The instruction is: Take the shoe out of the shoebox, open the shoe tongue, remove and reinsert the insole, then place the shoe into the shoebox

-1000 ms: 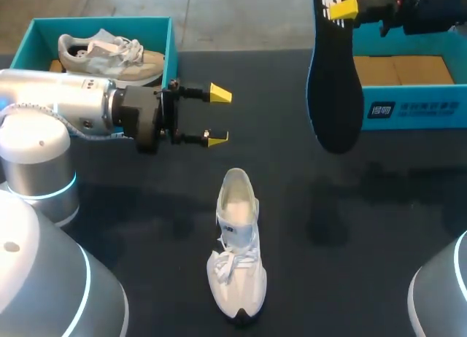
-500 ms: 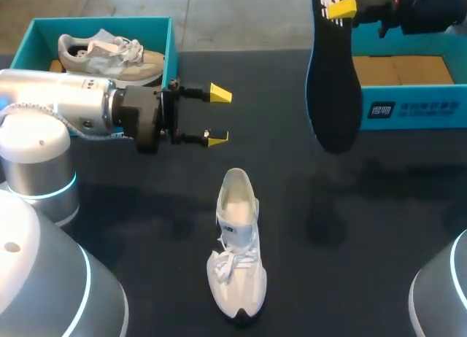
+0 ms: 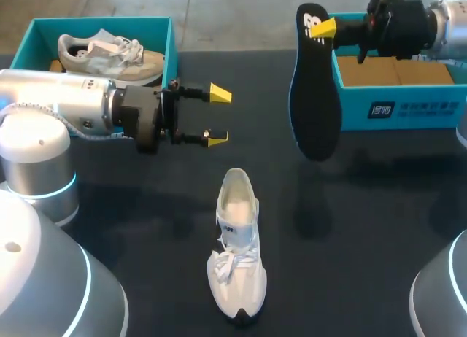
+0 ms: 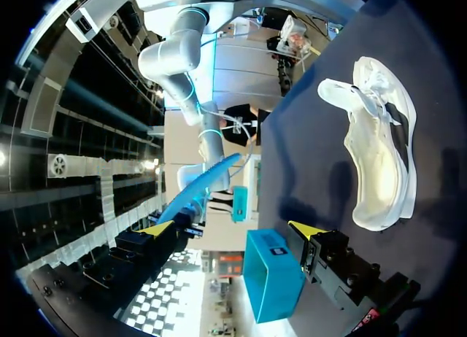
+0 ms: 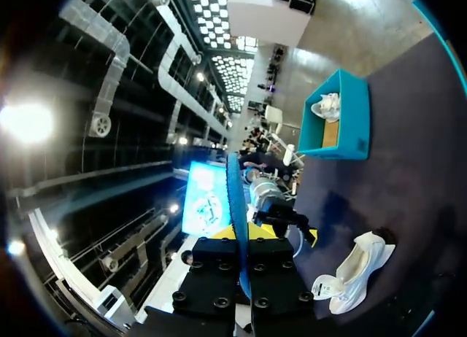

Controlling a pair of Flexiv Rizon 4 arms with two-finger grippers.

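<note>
Mid-table, white shoe stands upright on its sole on the black table, toe twd the robot, heel twd the far side. Its mouth gapes wide w/ the pale inside showing, laces loose over the front. It sits outside both boxes, w/ neither gripper touching it.

The insole is out of the shoe & up in the air. It's dark w/ a white logo at the heel end, and hangs heel-up, toe-down over the table, btw the shoe & the R shoebox. R gripper pinches it near the heel end. In the head view one yellow tip lies on the insole's near face & the other is hidden behind it. The R wrist view shows the insole edge-on, rising straight from btw the two finger blocks, so the fingers are clamped on it from both sides. R arm comes in from the far R corner, above that box.

R shoebox is teal w/ a brown card floor & a black label on its near wall, at the table's far R.

L gripper hovers above the table just past the shoe's heel, pointing across twd the R, fingers spread wide & empty. In the L wrist view both yellow tips are well apart, w/ the shoe ahead & off to one side.

L shoebox, also teal, is at the far L corner, holding a 2nd shoe, grey-beige w/ pale laces
</note>
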